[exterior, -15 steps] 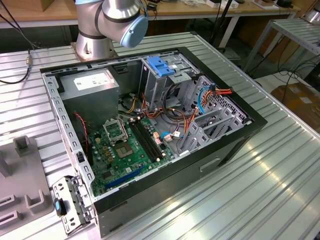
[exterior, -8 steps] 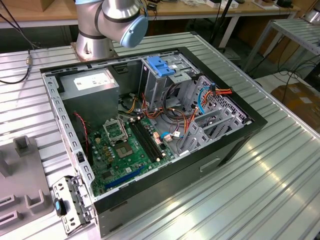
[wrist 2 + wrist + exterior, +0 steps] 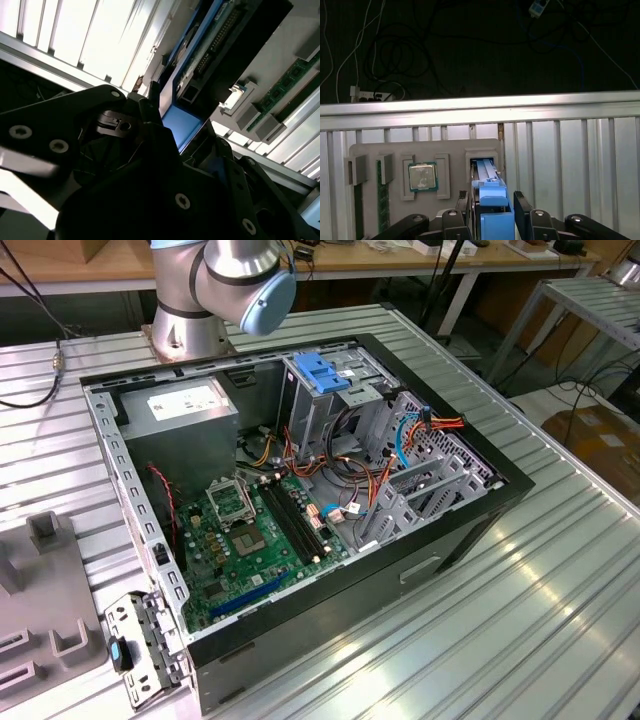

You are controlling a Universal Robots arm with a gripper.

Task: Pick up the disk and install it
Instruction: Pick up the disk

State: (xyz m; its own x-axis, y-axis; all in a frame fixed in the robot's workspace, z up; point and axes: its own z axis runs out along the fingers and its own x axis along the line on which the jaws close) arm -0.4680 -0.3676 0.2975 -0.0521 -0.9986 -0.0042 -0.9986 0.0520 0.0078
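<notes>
In a slot of the grey holder tray [image 3: 370,150], the disk [image 3: 487,172] stands on edge, its blue plastic rail facing my first wrist camera; the gripper [image 3: 492,200] straddles it, and the two dark fingers [image 3: 521,207] lie against either side of the blue end, pinching the disk while it sits in the slot; in the second wrist view I see the same grip from below, the gripper [image 3: 187,122] closed on a blue plate, with the disk [image 3: 210,45] running away from it, a row of connector pins along its dark body.

Beside the disk's slot, a square processor chip [image 3: 423,176] lies flat in its own pocket of the tray; past the chip, a green memory stick [image 3: 382,195] stands on edge in another slot, so the chip is between it and the disk; the tray rests on a ribbed metal table [image 3: 560,160]; beyond the table's far edge, loose cables [image 3: 395,55] lie on a dark floor.

In the exterior view, the arm's base [image 3: 220,280] stands at the far side of the table, just behind an open computer case [image 3: 470,530]; inside the case I see a green motherboard [image 3: 250,540], a grey power-supply box [image 3: 180,415] at the far end, and to the exterior view's right of it a metal drive cage [image 3: 322,375] with a blue handle.
</notes>
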